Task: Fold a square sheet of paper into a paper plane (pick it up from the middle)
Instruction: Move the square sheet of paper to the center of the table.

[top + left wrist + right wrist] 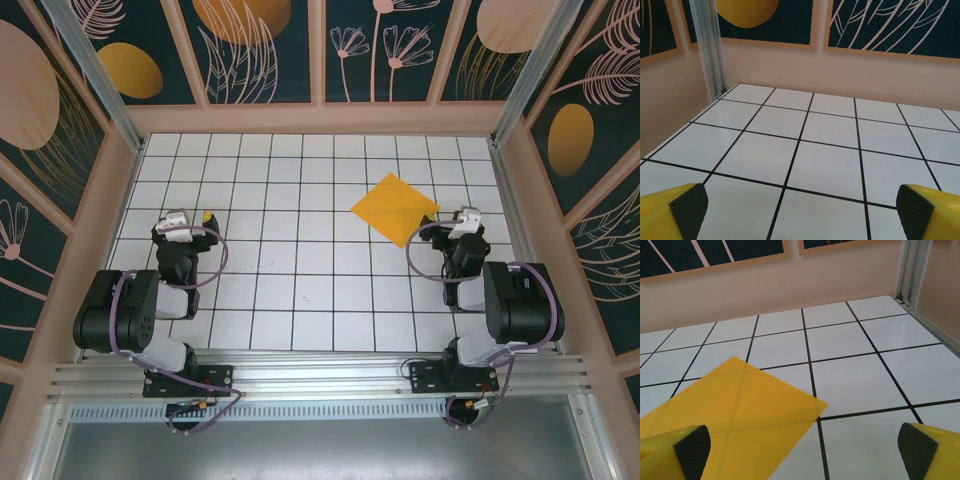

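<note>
I see the square sheet of paper (395, 208) flat on the worktop (300, 265), turned corner-on just ahead and left of my right claw (463, 220), jaws spread wide and empty, while the equally spread, empty left claw (190, 222) sits well apart.

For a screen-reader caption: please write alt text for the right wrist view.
An orange-yellow paper square lies flat on the white tiled table, at lower left, just ahead of the open right gripper, whose yellow, black-padded fingertips frame the bottom corners. A beige wall with dark panels stands behind.
</note>
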